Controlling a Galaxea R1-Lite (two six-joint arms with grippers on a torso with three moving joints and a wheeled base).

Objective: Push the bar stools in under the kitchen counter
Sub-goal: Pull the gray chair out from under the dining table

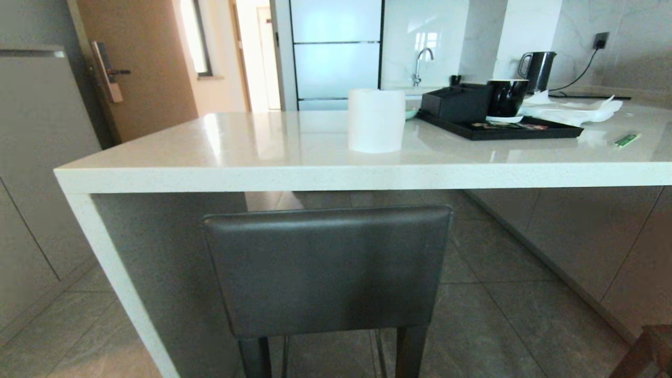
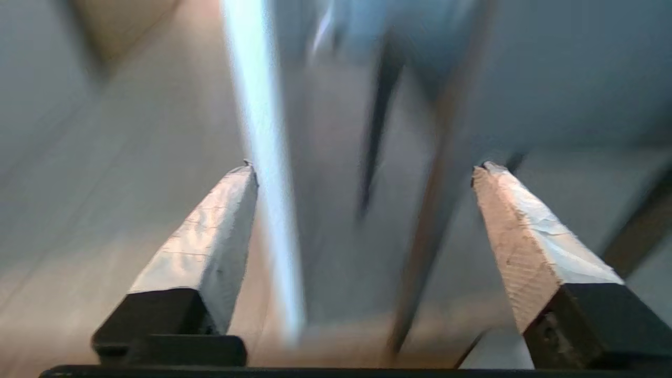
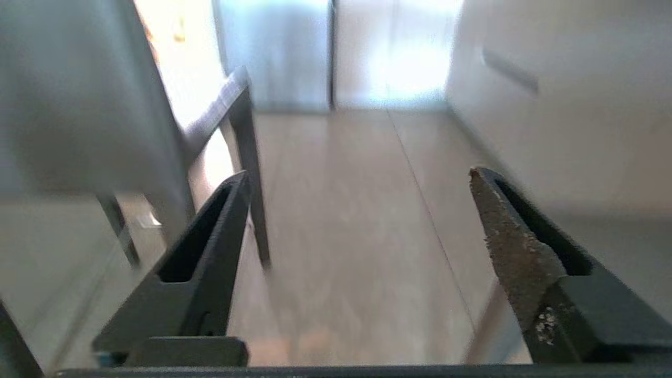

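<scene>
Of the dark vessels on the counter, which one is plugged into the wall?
The kettle at the back right: a cord runs from its base to the wall socket. The black cup sits on the tray, cordless.

- The left end effector [image 2: 362, 168] shows only in its own wrist view, fingers spread wide with a clear gap between them, nothing gripped.
- Its fingers [image 2: 210, 236] are wrapped in pale, worn tape.
- The right end effector [image 3: 359, 176] likewise stands wide open and empty, with dark fingers [image 3: 517, 252], one faced with a rough, worn brown layer.
- Neither arm shows in the head view.
</scene>
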